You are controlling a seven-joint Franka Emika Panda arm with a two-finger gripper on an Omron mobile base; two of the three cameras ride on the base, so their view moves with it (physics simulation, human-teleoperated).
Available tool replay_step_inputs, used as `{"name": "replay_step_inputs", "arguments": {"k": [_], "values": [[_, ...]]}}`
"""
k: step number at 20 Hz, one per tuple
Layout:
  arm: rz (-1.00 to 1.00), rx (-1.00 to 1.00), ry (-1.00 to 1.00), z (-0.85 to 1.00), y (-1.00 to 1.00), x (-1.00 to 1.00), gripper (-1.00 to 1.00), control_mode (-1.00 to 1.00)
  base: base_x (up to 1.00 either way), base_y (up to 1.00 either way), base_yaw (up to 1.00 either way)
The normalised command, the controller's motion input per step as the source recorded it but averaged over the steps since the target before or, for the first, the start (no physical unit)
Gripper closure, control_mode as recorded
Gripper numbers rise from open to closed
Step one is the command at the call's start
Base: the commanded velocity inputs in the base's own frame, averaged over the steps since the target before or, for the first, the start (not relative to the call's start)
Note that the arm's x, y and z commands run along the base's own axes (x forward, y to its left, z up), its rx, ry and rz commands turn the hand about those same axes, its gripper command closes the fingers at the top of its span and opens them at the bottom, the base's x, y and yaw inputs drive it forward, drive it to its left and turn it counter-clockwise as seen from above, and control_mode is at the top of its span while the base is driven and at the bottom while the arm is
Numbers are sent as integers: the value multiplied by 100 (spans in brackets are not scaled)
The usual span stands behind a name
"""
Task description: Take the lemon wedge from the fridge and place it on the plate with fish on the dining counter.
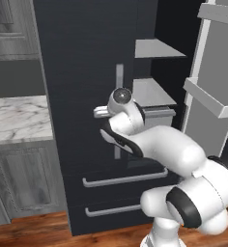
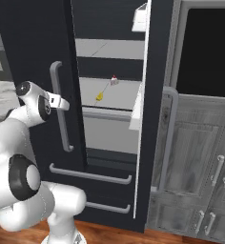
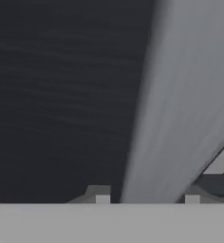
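Fridge [image 2: 33, 43]: tall, matte charcoal, right door swung open; long grey bar handle [image 2: 59, 107] on the closed left door, two drawers below.
Shelves [image 2: 114, 93]: smooth light grey, flat.
Lemon wedge [image 2: 99, 96]: tiny yellow crescent on the middle shelf, near its front left; a small pink-white item [image 2: 114, 80] lies farther back.
Gripper [image 2: 62, 103]: white, fingers apart astride the bar handle, not clamped.
Counter [image 1: 17, 118]: grey-veined marble, left.
No legible writing.

We see the fridge's middle shelf [image 2: 119, 95] carrying the lemon wedge [image 2: 99, 96], with a small pink-white item [image 2: 114, 80] at one o'clock from it.
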Motion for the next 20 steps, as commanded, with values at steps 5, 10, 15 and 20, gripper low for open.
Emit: {"name": "replay_step_inputs", "arguments": {"k": [5,10,15,20], "values": [[0,0,-5,8,100,-51,100,-100,0,0,0],[0,-1,-4,8,100,-57,100,-100,0,0,0],[0,0,0,39,100,-43,100,-100,0,0,0],[0,-1,0,58,100,-69,-100,-100,0,0,0]]}}
